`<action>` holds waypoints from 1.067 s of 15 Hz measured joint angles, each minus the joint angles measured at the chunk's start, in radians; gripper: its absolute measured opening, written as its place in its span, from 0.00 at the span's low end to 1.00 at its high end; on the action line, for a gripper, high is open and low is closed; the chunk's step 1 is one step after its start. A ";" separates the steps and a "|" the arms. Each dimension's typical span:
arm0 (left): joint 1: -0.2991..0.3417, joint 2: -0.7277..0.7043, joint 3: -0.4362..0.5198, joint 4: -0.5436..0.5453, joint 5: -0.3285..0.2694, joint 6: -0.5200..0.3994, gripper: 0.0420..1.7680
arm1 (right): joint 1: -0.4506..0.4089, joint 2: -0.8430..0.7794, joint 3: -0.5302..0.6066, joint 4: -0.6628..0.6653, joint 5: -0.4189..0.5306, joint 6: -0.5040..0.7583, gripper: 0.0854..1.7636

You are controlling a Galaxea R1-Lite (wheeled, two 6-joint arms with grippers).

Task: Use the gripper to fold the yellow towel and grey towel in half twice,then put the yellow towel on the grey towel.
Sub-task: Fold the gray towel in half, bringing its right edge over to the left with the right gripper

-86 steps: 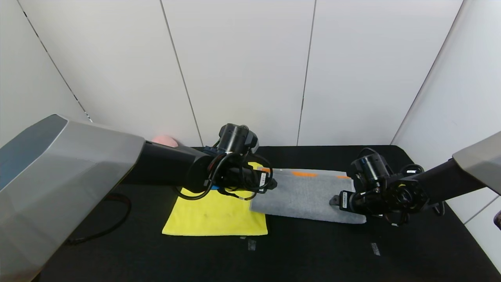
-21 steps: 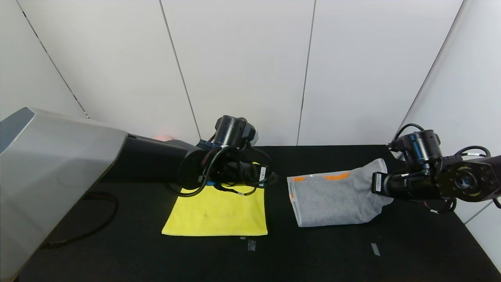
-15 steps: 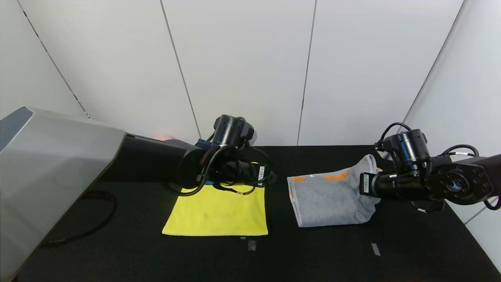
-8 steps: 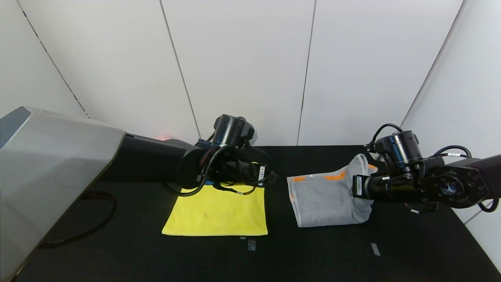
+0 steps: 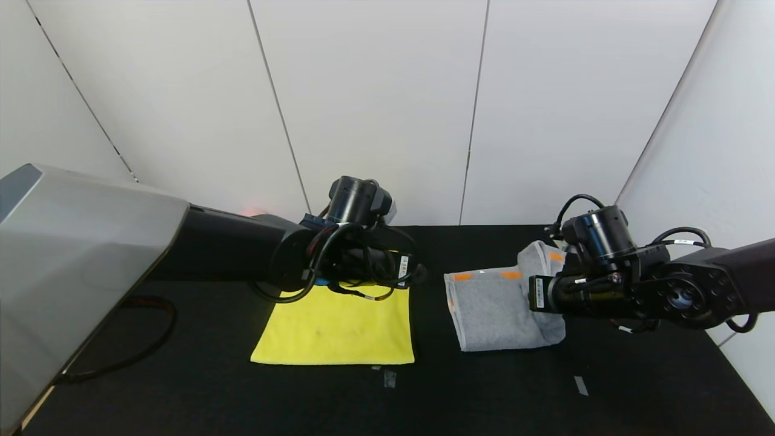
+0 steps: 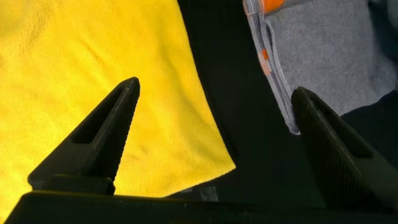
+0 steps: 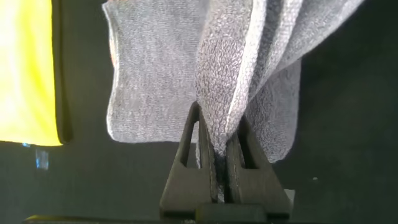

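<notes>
Right hand pressed together, pinching a bunched fold of the grey towel; in the right wrist view the terry cloth rises out from between the two dark fingers and drapes away on both sides. In the head view the right hand sits over the right end of the grey towel, lifted above the black tabletop, with the pinched end raised and curled over toward the left while the rest of the towel lies flat. Grey towel sits right of centre on the tabletop, orange stripe marks along its far edge, pale edging on its left side. Left hand spread wide, holding nothing; left wrist view shows its two dark fingers well apart, one over the yellow towel, the other over the bare strip near the grey towel. In the head view the left hand hovers at the far right corner of the yellow towel. Yellow towel lies flat, left of centre, well apart from the grey towel with a black gap between them. Small pieces of tape on the tabletop near the yellow towel's near edge, another farther right. White panel walls behind.
</notes>
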 joint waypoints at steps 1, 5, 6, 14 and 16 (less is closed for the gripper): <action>0.000 0.000 0.000 0.000 0.000 0.000 0.97 | 0.008 0.003 0.000 0.000 0.000 0.001 0.07; -0.001 0.000 0.000 0.000 0.000 0.000 0.97 | 0.044 0.026 -0.008 -0.001 0.000 0.011 0.07; -0.001 0.000 0.000 -0.001 0.000 0.000 0.97 | 0.051 0.033 -0.013 -0.001 0.001 0.020 0.07; 0.004 0.000 0.000 -0.001 0.000 0.000 0.97 | 0.089 0.084 -0.044 -0.003 0.001 0.041 0.07; 0.006 -0.001 0.000 -0.001 0.000 0.000 0.97 | 0.094 0.095 -0.054 -0.003 0.002 0.044 0.07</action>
